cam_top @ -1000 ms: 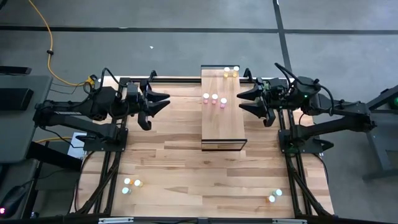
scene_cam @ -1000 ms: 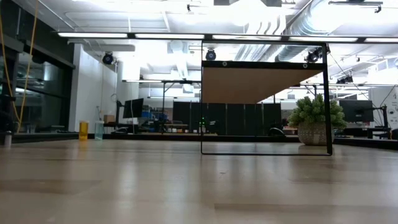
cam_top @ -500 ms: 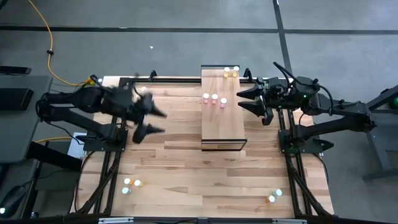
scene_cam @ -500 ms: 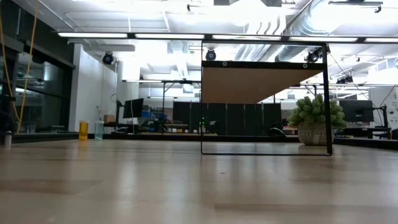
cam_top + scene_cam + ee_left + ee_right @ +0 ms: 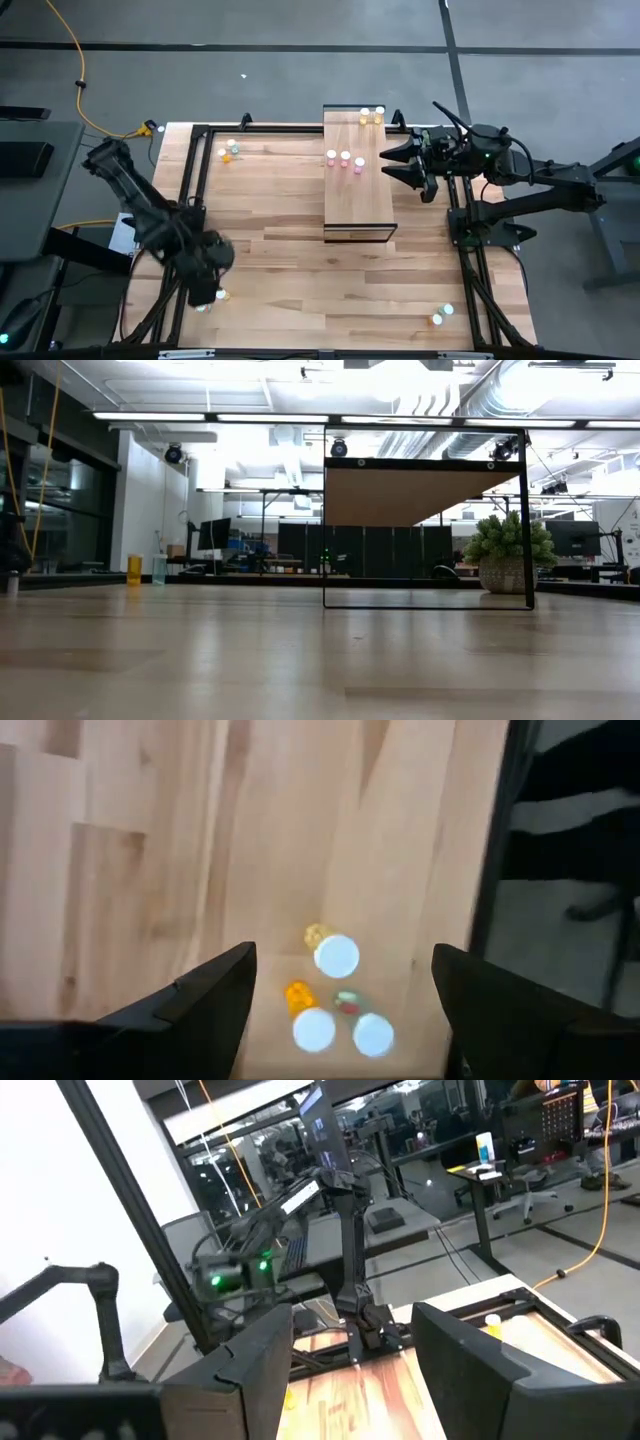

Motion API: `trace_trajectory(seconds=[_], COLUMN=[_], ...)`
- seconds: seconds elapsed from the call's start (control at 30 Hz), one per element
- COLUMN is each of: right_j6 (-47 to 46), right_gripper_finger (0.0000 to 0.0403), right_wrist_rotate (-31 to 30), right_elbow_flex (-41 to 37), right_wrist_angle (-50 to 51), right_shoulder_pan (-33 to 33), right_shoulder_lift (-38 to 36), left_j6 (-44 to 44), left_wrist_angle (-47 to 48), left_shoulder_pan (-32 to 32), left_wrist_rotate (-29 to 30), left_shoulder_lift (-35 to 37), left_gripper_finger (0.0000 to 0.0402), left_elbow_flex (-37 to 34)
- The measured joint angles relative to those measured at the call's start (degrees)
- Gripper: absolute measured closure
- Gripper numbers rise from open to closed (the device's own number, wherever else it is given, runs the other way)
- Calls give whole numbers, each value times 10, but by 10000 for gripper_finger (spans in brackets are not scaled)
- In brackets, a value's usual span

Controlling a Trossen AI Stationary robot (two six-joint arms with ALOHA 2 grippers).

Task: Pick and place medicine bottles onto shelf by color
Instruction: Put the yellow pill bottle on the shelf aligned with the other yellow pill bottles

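My left gripper hangs open, pointing down over a cluster of three white-capped medicine bottles standing near the table's near-left corner: one yellow, one orange, one green. Its fingers stand on either side of them and touch nothing. The shelf lies at the table's far middle with three pink bottles and two yellow bottles on it. My right gripper waits open and level just right of the shelf.
Two more bottles stand at the far left of the table and two at the near right. Dark frame rails run along the table's left and right sides. Bare planks lie between the shelf and the near edge.
My left arm has swung quickly from the far left, beside the shelf, toward the table's near-left corner, sinking and tipping from level to pointing down over the bottles there. The two far-left bottles, hidden under the arm before, now show.
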State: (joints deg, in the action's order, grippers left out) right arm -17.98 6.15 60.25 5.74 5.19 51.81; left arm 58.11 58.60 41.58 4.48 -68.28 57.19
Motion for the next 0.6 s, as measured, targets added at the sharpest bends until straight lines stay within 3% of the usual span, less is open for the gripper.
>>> trace_trajectory(seconds=[0.2, 0.6], right_j6=[1, 0], right_gripper_finger=[206, 206], right_wrist_rotate=[0, 0], right_elbow_flex=[0, 0], right_wrist_angle=[22, 57], right_shoulder_pan=[0, 0], right_shoulder_lift=[0, 0], left_j6=[22, 17], left_wrist_angle=[-21, -76], left_shoulder_pan=[61, 63], left_wrist_rotate=[74, 32], left_shoulder_lift=[-51, -126], left_gripper_finger=[108, 108], left_elbow_flex=[-31, -31])
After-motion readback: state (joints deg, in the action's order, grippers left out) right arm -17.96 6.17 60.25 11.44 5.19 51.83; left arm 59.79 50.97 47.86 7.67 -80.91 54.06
